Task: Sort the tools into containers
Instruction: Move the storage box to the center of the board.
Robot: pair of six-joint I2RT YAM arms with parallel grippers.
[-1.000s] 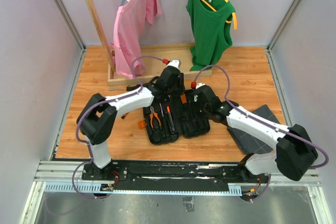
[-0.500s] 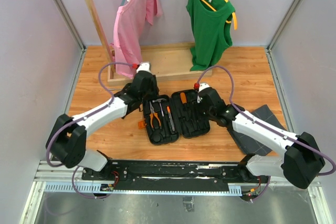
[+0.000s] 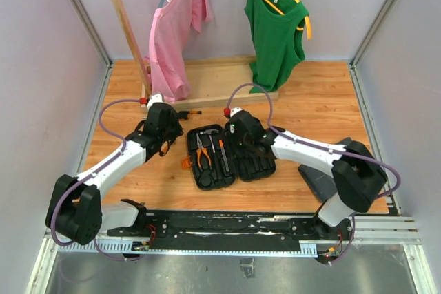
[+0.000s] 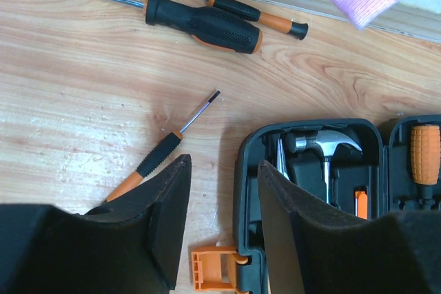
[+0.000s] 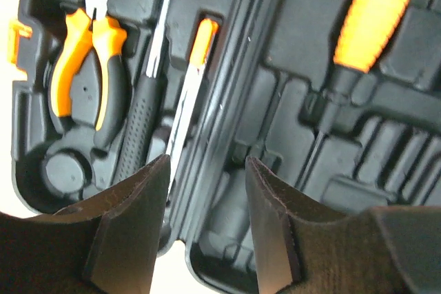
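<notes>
Left wrist: hammer (image 4: 331, 144), pliers (image 5: 69, 67) seated in case (image 4: 241, 191), three screwdrivers (image 4: 203, 27) loose at its 11 o'clock; left gripper (image 4: 224, 170), right gripper (image 5: 207, 163) spread, empty.

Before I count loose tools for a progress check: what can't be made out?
Left wrist: small screwdriver, handle end behind the left end effector; big screwdriver, tip past the left edge.
Right wrist: orange-handled tool, cut by top edge.
Top external: tool case, right half partly under the right arm.
</notes>
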